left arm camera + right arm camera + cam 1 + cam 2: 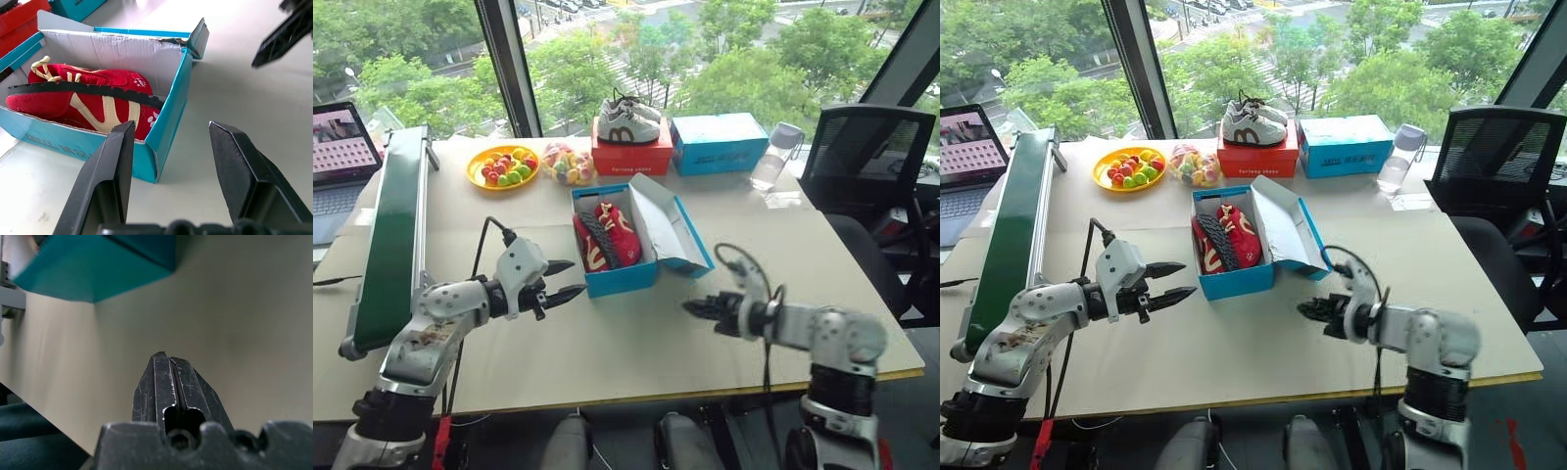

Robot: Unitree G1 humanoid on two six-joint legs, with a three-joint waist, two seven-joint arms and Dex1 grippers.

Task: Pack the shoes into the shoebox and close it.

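Note:
The blue shoebox (619, 280) stands in the middle of the table with its lid (671, 227) leaning open to the right. Both red shoes (607, 237) with pale curved markings lie inside it, one on its side showing its black sole; the left wrist view shows them as red shoes (93, 100) behind the box's front wall. My left gripper (566, 280) hovers open and empty just left of the box, pointing at it. Right of and nearer than the box, my right gripper (692, 307) is shut on nothing, its fingers (171, 382) pressed together low over the table.
At the back stand a red box (632, 157) with white-and-grey sneakers (628, 120) on it, another blue box (720, 143), a clear bottle (775, 157), a yellow plate of sweets (504, 166) and a bag of sweets (567, 163). A green conveyor (389, 240) and laptop (342, 157) lie left, a black chair (871, 162) right.

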